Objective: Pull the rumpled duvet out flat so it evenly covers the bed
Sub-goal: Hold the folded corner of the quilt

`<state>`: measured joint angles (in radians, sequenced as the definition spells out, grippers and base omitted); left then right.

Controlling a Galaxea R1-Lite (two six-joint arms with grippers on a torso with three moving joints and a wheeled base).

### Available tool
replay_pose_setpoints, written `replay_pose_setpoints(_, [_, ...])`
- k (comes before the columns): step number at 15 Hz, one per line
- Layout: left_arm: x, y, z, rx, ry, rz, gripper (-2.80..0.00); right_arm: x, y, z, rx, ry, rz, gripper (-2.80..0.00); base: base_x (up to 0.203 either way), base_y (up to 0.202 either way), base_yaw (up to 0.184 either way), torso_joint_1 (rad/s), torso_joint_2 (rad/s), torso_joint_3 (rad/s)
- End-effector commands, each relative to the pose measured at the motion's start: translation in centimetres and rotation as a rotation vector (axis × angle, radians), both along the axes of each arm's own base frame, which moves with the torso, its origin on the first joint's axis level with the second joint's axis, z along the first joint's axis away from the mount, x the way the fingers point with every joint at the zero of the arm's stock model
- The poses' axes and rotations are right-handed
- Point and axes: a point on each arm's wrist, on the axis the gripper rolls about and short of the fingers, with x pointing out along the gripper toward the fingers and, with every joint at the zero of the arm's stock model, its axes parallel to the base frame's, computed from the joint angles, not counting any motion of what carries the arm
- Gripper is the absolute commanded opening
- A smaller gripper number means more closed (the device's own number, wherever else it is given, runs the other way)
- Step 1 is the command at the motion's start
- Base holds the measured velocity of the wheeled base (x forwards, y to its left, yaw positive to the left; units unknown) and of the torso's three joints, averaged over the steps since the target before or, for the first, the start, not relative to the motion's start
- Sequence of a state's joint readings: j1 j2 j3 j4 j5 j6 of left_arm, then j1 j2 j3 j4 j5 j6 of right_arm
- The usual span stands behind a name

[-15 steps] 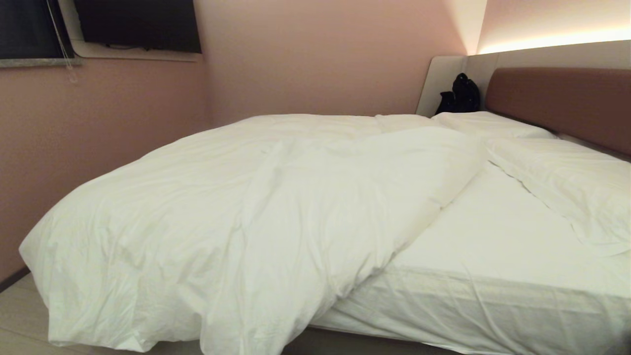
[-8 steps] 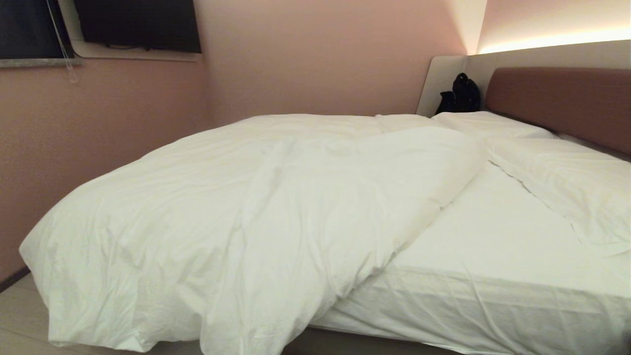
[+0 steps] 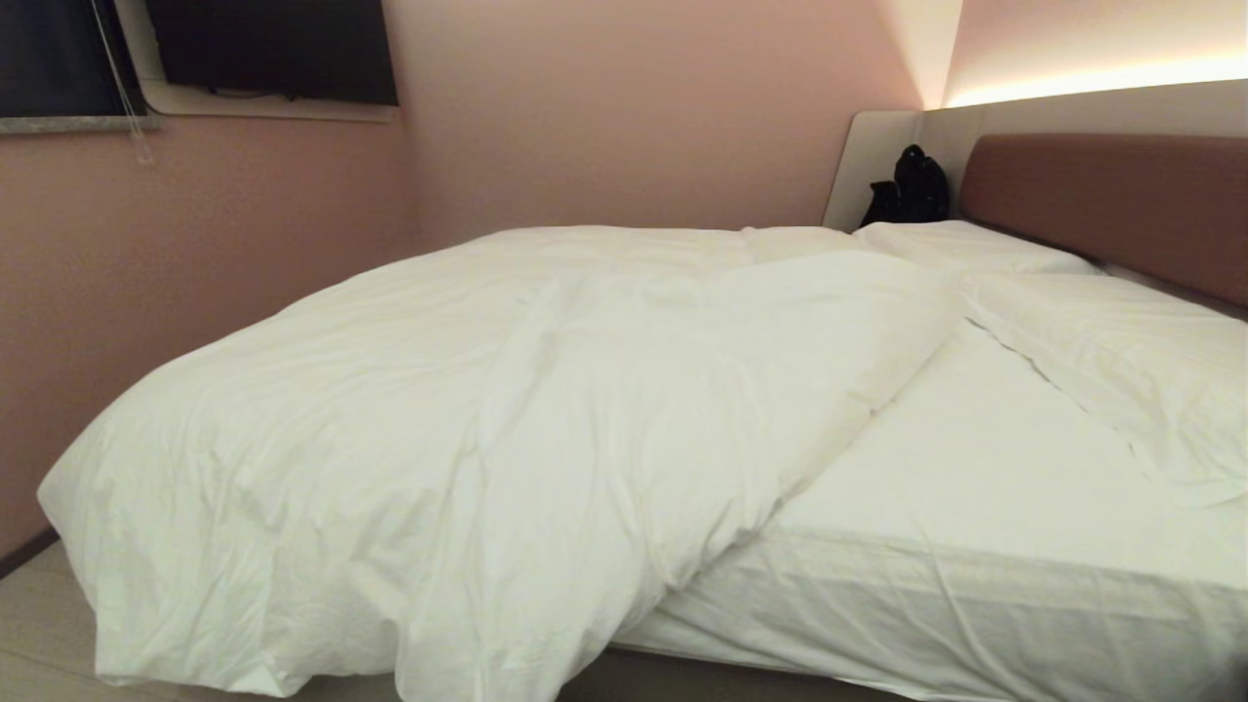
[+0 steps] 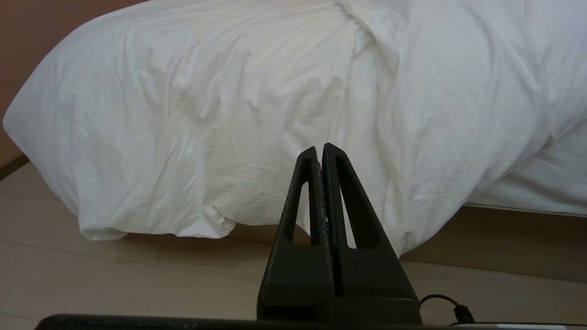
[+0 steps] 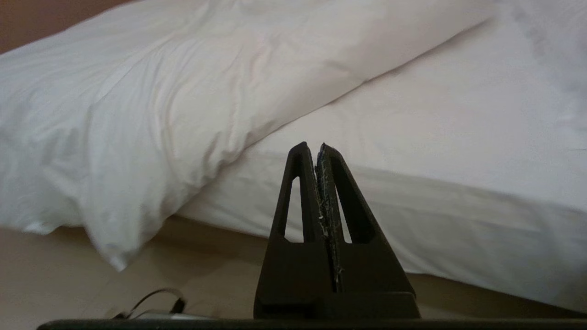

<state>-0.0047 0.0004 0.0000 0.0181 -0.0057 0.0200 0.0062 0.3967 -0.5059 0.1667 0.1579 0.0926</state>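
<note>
Half the bed (image 3: 985,507) lies under the duvet (image 3: 468,429), bunched on its left part and spilling to the floor, unchanged from a second ago. My left fingers (image 4: 321,151) and right fingers (image 5: 316,149) stay pressed together, holding nothing.

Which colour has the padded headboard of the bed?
The headboard is brown, above the white bed; the head view shows it best.

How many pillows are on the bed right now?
2: one pillow lies nearer, along the headboard; the far pillow is beside the black bag. The duvet might hide more.
</note>
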Motion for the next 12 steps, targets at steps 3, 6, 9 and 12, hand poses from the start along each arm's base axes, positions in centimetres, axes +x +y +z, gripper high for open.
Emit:
replay_pose_setpoints(3, [0.0,0.0,0.0,0.0,0.0,0.0,-2.8,9.7,0.4,3.2,0.075,0.231,0.142,-2.8,0.0,0.0,0.0,0.0,0.0,0.0])
replay_pose_setpoints(6, [0.0,0.0,0.0,0.0,0.0,0.0,-2.8,16.1,1.0,5.0,0.111,0.293,0.187,-2.8,0.0,0.0,0.0,0.0,0.0,0.0])
replay_pose_setpoints(9, [0.0,0.0,0.0,0.0,0.0,0.0,-2.8,23.0,2.1,5.6,0.125,0.357,0.223,-2.8,0.0,0.0,0.0,0.0,0.0,0.0])
replay_pose_setpoints(12, [0.0,0.0,0.0,0.0,0.0,0.0,-2.8,28.8,3.2,5.0,0.132,0.403,0.24,-2.8,0.0,0.0,0.0,0.0,0.0,0.0])
